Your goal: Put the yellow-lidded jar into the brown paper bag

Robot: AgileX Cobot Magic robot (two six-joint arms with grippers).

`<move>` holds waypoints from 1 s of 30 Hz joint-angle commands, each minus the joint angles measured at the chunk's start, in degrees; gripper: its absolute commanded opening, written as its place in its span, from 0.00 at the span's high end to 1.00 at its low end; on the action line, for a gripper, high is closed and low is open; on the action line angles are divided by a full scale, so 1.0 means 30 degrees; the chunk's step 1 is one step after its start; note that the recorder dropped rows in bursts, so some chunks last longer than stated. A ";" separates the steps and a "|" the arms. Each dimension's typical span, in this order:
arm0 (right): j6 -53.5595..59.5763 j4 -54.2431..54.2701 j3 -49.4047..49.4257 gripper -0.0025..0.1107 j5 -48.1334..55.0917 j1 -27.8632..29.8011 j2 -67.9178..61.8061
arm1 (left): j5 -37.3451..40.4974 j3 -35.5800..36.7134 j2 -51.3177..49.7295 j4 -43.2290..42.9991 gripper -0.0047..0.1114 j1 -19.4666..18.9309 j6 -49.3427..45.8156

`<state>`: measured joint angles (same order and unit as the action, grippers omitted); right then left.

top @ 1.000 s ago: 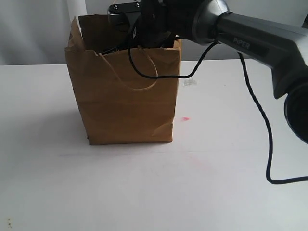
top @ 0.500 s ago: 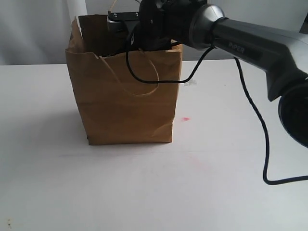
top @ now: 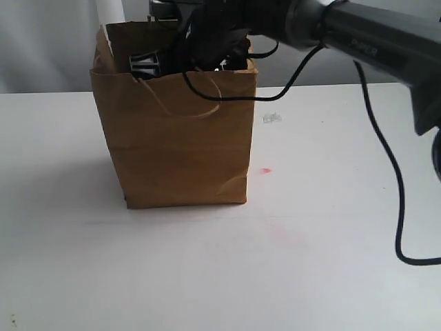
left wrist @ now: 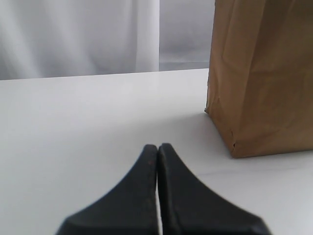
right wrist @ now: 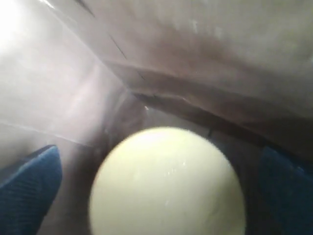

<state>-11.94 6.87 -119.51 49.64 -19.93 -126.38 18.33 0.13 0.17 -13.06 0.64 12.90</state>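
The brown paper bag [top: 180,138] stands on the white table, and its side also shows in the left wrist view [left wrist: 264,73]. My right arm [top: 227,34] reaches down into the bag's mouth. Inside the bag the yellow-lidded jar [right wrist: 166,186] shows only its round pale-yellow lid; its body is hidden. My right gripper [right wrist: 159,151] is open, and its blue fingers [right wrist: 29,191] stand on either side of the lid without touching it. In the exterior view the jar is hidden by the bag. My left gripper [left wrist: 158,147] is shut and empty, low over the table beside the bag.
A black cable [top: 386,158] hangs from the right arm and loops down to the table at the right. A small red mark [top: 265,170] lies right of the bag. A white curtain [left wrist: 78,34] backs the table.
The right arm's wrist has tipped and risen slightly in the bag's mouth, toward the left. The bag's rim has shifted slightly. The left gripper's motion is not shown.
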 commanded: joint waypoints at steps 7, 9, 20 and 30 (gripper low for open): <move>-0.0354 0.1280 0.0040 0.05 0.0446 -0.0028 0.2887 | -0.0181 -0.0043 -0.0057 0.0072 0.95 0.0100 0.0074; -0.0230 0.2086 0.0040 0.06 0.0446 -0.0028 0.3229 | -0.0181 -0.0043 -0.0057 0.0072 0.95 0.0100 0.0074; 0.0549 0.1205 0.0040 0.81 0.3100 -0.0028 0.5454 | -0.0181 -0.0043 -0.0057 0.0072 0.95 0.0100 0.0074; 0.2185 -0.0883 0.0236 0.98 0.6773 -0.0028 0.8678 | -0.0181 -0.0043 -0.0057 0.0072 0.95 0.0100 0.0074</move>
<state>-6.33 6.77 -119.41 68.87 -19.93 -104.00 18.33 0.13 0.17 -13.06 0.64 12.90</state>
